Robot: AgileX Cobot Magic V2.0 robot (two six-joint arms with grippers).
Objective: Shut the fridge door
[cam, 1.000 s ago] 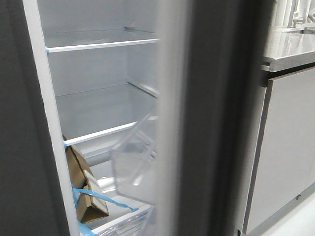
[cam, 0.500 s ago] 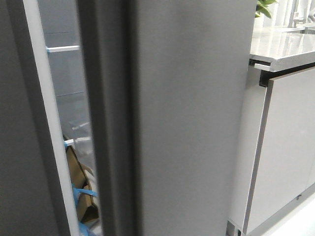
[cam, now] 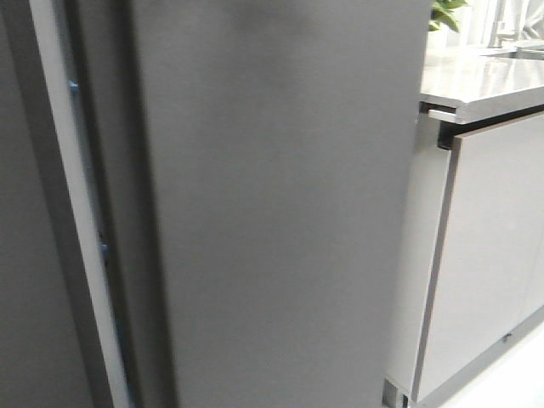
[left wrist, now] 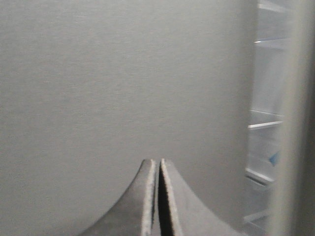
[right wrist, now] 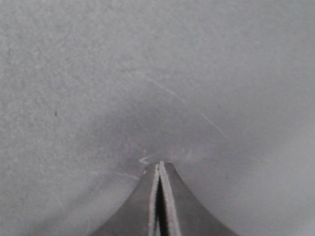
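Observation:
The fridge door [cam: 272, 212] is a wide matte dark-grey panel that fills most of the front view. It stands almost shut, leaving only a narrow slit at its left edge. A pale gasket strip [cam: 72, 212] and a bit of blue tape [cam: 104, 252] show in that slit. My right gripper [right wrist: 160, 164] is shut and empty, its tips against the scratched grey door face [right wrist: 147, 73]. My left gripper [left wrist: 158, 161] is shut and empty, close to a flat grey panel [left wrist: 98, 98], with white fridge shelves [left wrist: 263, 125] beside it. Neither gripper shows in the front view.
A dark-grey panel [cam: 21, 255] stands left of the slit. To the right stand a pale cabinet door [cam: 489, 255] with a thin dark edge and a grey countertop [cam: 484, 81]. A green plant [cam: 446, 13] is at the back.
The fridge door has swung leftward. The open interior with its shelves, clear bin and brown box is now covered, down to a thin slit.

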